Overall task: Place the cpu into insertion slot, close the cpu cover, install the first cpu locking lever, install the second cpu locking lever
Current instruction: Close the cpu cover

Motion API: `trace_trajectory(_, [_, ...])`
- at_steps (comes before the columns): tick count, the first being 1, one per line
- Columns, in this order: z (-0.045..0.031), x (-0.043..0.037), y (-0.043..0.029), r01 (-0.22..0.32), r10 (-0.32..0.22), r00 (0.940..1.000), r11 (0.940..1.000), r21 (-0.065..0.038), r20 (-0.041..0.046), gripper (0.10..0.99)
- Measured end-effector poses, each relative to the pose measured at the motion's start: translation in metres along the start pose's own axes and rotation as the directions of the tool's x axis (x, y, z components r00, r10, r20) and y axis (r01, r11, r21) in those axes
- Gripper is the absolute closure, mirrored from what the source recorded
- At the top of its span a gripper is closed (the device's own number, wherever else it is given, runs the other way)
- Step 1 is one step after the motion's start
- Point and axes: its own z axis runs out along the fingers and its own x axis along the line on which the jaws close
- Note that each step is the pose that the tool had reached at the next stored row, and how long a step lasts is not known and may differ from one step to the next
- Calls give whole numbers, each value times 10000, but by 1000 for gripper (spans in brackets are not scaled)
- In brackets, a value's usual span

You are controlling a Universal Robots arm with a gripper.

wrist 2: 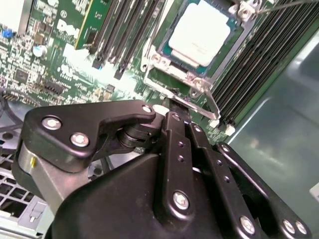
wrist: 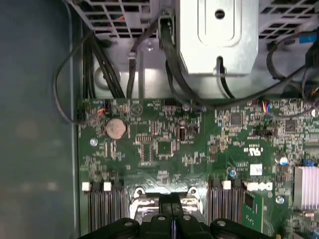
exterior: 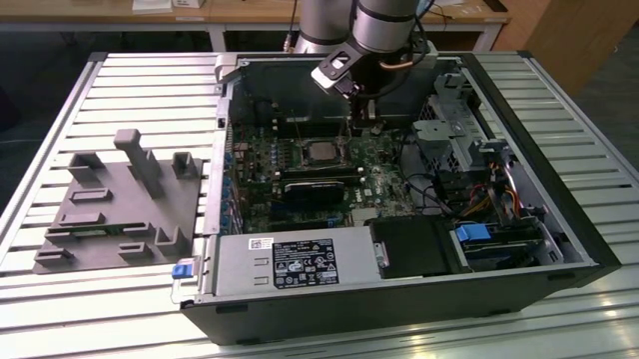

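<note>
Slatted metal table (exterior: 150, 82); wooden desks (exterior: 250, 11) behind; wooden cabinet (exterior: 569, 30) at exterior view's right

Straight above the insertion slot (exterior: 304, 152) the way is open; memory slots (wrist 2: 124, 30) flank it, and a black fan block (exterior: 314, 187) sits just beside it.

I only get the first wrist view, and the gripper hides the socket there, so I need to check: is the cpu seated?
Observer: Yes. In the second wrist view the cpu lies flat, with the cover down around it.
Operator: Where is the gripper's tip?
Observer: The gripper is shut. Its tip is at the cover's edge, beside the cpu and not over it.
Operator: Is anything beside the case?
Observer: In the exterior view a grey fixture sits at that view's left of the case.
</note>
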Motion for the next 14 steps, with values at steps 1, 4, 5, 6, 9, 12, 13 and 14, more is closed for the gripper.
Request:
trace_trajectory(1, [1, -1, -19, 0, 0, 10000, 10000, -6, -1, 984])
trace_trajectory(4, [4, -2, -65, -1, 1, 10000, 10000, -17, -1, 984])
trace_trajectory(5, [5, -2, -80, 0, 0, 10000, 10000, -21, -1, 984])
trace_trajectory(6, [6, -2, -94, -1, 1, 10000, 10000, -23, -3, 984])
trace_trajectory(9, [7, -4, -121, -1, 1, 10000, 10000, -29, 0, 984])
trace_trajectory(12, [9, -4, -140, -1, 1, 10000, 10000, -94, -2, 984])
trace_trajectory(13, [11, -4, -155, -1, 1, 10000, 9999, -171, -5, 984])
trace_trajectory(14, [14, -5, -179, -3, 3, 10000, 9996, -288, -10, 984])
